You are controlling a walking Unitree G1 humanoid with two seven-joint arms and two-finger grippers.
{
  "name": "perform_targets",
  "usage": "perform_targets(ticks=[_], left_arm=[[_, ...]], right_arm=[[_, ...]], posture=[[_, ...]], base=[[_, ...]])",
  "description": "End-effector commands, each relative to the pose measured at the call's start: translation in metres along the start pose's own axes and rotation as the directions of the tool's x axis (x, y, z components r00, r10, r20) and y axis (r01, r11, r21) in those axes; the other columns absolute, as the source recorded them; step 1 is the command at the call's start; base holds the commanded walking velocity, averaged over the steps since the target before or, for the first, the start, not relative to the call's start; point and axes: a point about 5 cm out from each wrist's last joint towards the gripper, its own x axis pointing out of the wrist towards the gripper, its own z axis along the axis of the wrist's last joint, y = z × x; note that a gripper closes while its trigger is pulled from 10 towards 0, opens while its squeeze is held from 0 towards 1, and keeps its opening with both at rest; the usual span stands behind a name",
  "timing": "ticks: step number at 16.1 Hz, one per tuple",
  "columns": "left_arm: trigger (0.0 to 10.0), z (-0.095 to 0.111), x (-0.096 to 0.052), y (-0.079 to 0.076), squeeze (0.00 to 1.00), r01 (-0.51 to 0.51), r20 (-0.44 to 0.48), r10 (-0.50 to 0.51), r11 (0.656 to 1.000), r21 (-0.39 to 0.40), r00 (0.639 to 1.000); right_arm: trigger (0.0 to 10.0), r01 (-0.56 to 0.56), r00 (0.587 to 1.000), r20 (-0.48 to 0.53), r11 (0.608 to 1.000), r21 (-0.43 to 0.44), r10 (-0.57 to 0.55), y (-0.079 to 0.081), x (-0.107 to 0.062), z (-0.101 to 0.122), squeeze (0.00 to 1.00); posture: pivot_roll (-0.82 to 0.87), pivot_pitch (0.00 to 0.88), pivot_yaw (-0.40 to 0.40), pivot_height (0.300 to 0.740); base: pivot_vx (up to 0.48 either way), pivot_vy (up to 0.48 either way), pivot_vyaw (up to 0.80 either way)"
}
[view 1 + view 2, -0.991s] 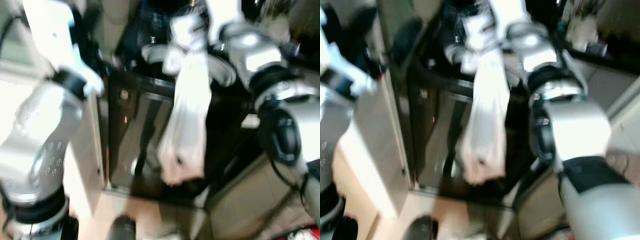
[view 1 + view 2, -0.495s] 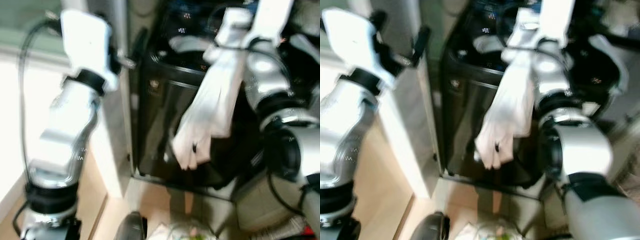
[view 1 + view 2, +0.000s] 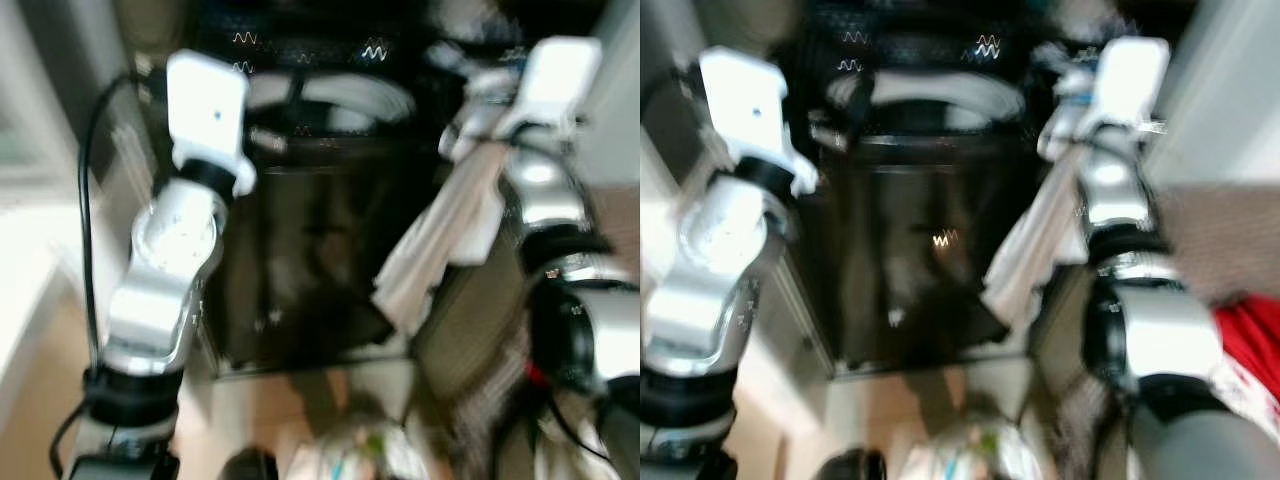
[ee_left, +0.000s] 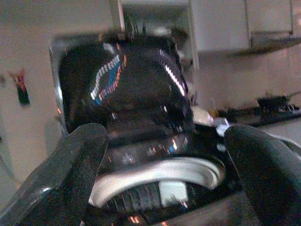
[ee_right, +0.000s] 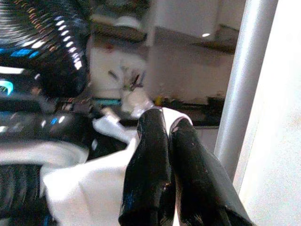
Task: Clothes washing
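The white garment (image 3: 440, 245) is pinched in the closed right claw (image 5: 171, 155) beside the open washing machine (image 3: 300, 260), the left claw (image 4: 160, 155) gaping empty, so loading appears under way and a swing over the drum (image 4: 160, 181) is called for.

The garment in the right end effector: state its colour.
White, plain; the garment shows best in the right wrist view, pinched by the right end effector.

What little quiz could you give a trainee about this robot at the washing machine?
1. True or false: the right tool is shut on the white cloth.
2. The left tool is: A) open, holding nothing; B) shut on a sock; C) gripping the lid.
3. Fill in: the cloth hangs down the front of the black ____.

Key: 1 true. 2 A: its two fingers stand wide apart, with the drum's silver rim seen between them. 3 washing machine, whose lid stands raised.
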Motion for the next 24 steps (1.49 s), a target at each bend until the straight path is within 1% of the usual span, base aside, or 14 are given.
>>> perform_targets(ticks=[1, 3, 5, 6, 7, 8, 9, 11, 12, 13, 16, 19, 20, 24], left_arm=[[10.0, -0.012, -0.003, 0.004, 0.0, -0.052, -0.047, 0.052, 0.999, 0.006, 0.998], [10.0, -0.032, -0.019, 0.009, 0.0, -0.1, -0.142, 0.104, 0.994, 0.033, 0.984], [10.0, -0.035, -0.037, 0.009, 0.0, -0.067, -0.189, 0.076, 0.996, 0.05, 0.979], [10.0, -0.023, -0.044, 0.002, 0.0, 0.015, -0.192, -0.001, 0.997, 0.074, 0.981], [10.0, -0.021, -0.047, -0.001, 0.0, 0.03, -0.211, -0.017, 0.998, 0.059, 0.977], [10.0, -0.022, -0.049, -0.001, 0.0, 0.016, -0.222, -0.005, 0.999, 0.046, 0.975], [10.0, -0.025, -0.051, -0.002, 0.0, -0.013, -0.243, 0.023, 0.999, 0.04, 0.97], [10.0, -0.028, -0.058, -0.004, 0.0, -0.018, -0.27, 0.031, 0.999, 0.051, 0.962], [10.0, -0.023, -0.06, -0.003, 0.0, 0.003, -0.263, 0.024, 0.994, 0.105, 0.964], [10.0, -0.019, -0.058, -0.003, 0.0, 0.01, -0.263, 0.024, 0.992, 0.129, 0.964], [10.0, -0.023, -0.054, -0.006, 0.0, -0.001, -0.271, 0.017, 0.998, 0.06, 0.963], [10.0, -0.028, -0.047, -0.007, 0.0, -0.034, -0.28, 0.057, 0.996, 0.087, 0.958], [10.0, -0.03, -0.046, -0.006, 0.0, -0.061, -0.293, 0.086, 0.994, 0.094, 0.952], [10.0, -0.028, -0.04, -0.004, 0.0, -0.058, -0.258, 0.093, 0.988, 0.141, 0.962]], right_arm=[[10.0, -0.069, 0.997, 0.039, 0.998, -0.005, 0.069, 0.007, 0.0, 0.007, 0.0], [10.0, -0.135, 0.991, 0.015, 0.991, -0.006, 0.135, 0.009, -0.016, -0.014, 0.0], [10.0, -0.073, 0.995, 0.064, 0.995, -0.064, 0.078, -0.011, -0.038, -0.022, 0.0], [10.0, -0.007, 0.985, 0.172, 0.996, -0.086, 0.021, -0.029, -0.065, 0.002, 0.0], [10.0, -0.091, 0.983, 0.156, 0.993, -0.07, 0.101, -0.026, -0.094, 0.008, 0.0], [10.0, -0.153, 0.981, 0.112, 0.986, -0.063, 0.159, -0.022, -0.106, 0.002, 0.0], [10.0, -0.239, 0.97, 0.037, 0.971, -0.004, 0.239, -0.017, -0.119, -0.007, 0.0], [10.0, -0.335, 0.942, 0.061, 0.934, 0.127, 0.33, -0.01, -0.132, -0.003, 0.0], [10.0, -0.385, 0.922, 0.029, 0.903, 0.19, 0.386, -0.006, -0.146, -0.006, 0.0], [10.0, -0.375, 0.923, -0.015, 0.907, 0.191, 0.385, -0.007, -0.152, -0.008, 0.0], [10.0, -0.366, 0.925, -0.046, 0.919, 0.149, 0.376, -0.008, -0.15, -0.009, 0.0], [10.0, -0.402, 0.912, -0.034, 0.908, 0.119, 0.408, -0.001, -0.132, -0.01, 0.0], [10.0, -0.418, 0.902, -0.075, 0.904, 0.092, 0.425, 0.006, -0.125, -0.015, 0.0], [10.0, -0.423, 0.898, -0.089, 0.902, 0.092, 0.43, 0.013, -0.117, -0.016, 0.0]], posture=[[0.1, 0.0, -0.047, 0.74], [0.11, 0.0, -0.066, 0.74], [0.11, 0.0, -0.067, 0.74], [0.1, 0.0, -0.068, 0.74], [0.1, 0.0, -0.067, 0.74], [0.1, 0.0, -0.067, 0.74], [0.08, 0.0, -0.07, 0.74], [0.08, 0.0, -0.069, 0.74], [0.08, 0.0, -0.073, 0.74], [0.08, 0.0, -0.072, 0.74], [0.08, 0.0, -0.065, 0.74], [0.06, 0.0, -0.052, 0.74], [0.07, 0.0, -0.052, 0.74], [0.07, 0.0, -0.054, 0.74]], base=[[0.0, 0.0, 0.0], [0.0, 0.0, 0.0], [0.0, 0.0, 0.0], [0.0, 0.0, 0.0], [0.0, 0.0, 0.0], [0.0, 0.0, 0.0], [0.0, 0.0, 0.0], [0.0, 0.0, 0.0], [0.0, 0.0, 0.0], [0.0, 0.0, 0.0], [0.0, -0.145, 0.2], [0.0, -0.436, 0.5], [0.277, -0.304, 0.0], [0.0, 0.0, 0.0]])
